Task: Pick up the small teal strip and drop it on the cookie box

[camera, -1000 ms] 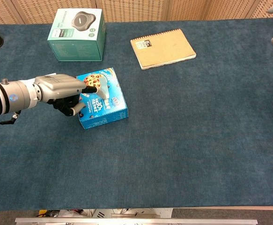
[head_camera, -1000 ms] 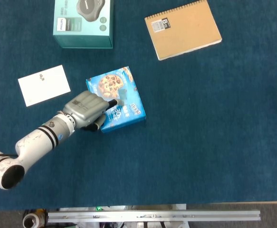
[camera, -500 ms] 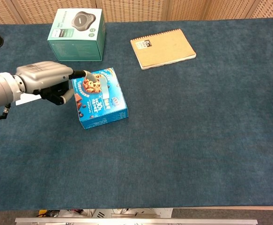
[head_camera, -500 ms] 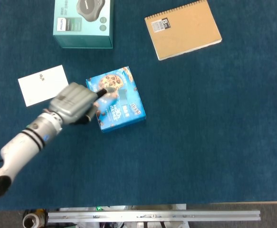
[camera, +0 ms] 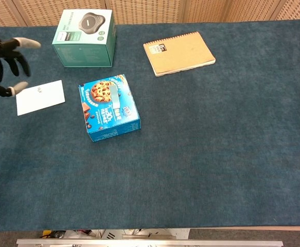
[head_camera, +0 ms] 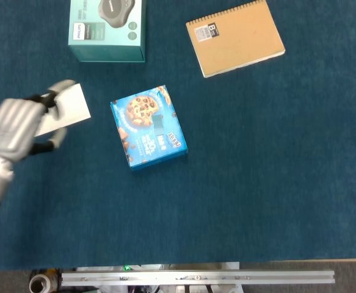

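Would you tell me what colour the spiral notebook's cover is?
The notebook has a tan kraft-brown cover, clearest in the head view.

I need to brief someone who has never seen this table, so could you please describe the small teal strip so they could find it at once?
Start from the blue cookie box near the middle of the dark blue table. The small teal strip lies flat on its lid, right of the cookie picture. It is plain and unprinted, unlike the artwork around it.

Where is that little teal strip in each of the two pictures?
Head view: the teal strip lies on top of the cookie box, left of centre.
Chest view: the same strip lies on the box, upper left of centre.
Shared landmark: the brown spiral notebook, further back and to the right.
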`<action>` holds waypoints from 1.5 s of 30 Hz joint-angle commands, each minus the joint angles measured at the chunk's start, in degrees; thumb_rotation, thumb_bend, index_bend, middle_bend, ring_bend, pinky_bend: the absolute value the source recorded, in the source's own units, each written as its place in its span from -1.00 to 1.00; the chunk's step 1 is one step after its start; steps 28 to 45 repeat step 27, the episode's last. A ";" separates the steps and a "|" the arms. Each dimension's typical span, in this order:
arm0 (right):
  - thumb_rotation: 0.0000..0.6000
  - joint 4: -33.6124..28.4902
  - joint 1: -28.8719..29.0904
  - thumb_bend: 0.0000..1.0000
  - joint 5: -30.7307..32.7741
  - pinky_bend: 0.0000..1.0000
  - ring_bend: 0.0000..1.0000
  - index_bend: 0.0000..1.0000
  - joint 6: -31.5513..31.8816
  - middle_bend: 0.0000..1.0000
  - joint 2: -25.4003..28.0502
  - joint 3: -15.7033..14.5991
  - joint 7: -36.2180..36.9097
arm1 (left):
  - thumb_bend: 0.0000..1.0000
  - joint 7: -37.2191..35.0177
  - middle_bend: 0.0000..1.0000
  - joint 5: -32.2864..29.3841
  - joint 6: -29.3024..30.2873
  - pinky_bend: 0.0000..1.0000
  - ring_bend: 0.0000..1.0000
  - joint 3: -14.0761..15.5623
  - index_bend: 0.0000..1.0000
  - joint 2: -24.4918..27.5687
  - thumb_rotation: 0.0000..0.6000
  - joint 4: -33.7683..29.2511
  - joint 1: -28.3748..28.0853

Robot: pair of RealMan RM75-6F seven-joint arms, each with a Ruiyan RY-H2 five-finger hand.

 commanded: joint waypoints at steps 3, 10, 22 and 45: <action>1.00 4.90 -2.19 -0.61 -2.03 0.17 -0.10 -0.56 4.43 -0.09 -2.96 -1.29 -3.81 | -0.28 -1.31 -0.34 0.37 7.79 -0.14 -0.37 -0.21 -0.76 -1.33 1.00 3.77 6.42; 1.00 4.99 -4.45 -0.62 -3.93 -0.02 -0.22 -0.56 6.51 -0.14 -1.92 -3.36 -7.28 | -0.28 -0.08 -0.38 0.27 13.55 -0.27 -0.41 -0.05 -0.75 -2.87 1.00 5.07 12.44; 1.00 2.83 -6.24 -0.61 -3.82 -0.03 -0.23 -0.56 7.33 -0.14 -1.33 -3.44 -7.41 | -0.28 2.06 -0.38 1.48 16.76 -0.30 -0.41 -0.67 -0.75 -2.89 1.00 4.09 17.63; 1.00 1.97 -6.53 -0.61 -3.53 -0.03 -0.23 -0.56 6.54 -0.14 -1.27 -3.69 -7.62 | -0.28 1.99 -0.38 2.34 16.46 -0.30 -0.41 -1.00 -0.75 -2.64 1.00 3.98 18.58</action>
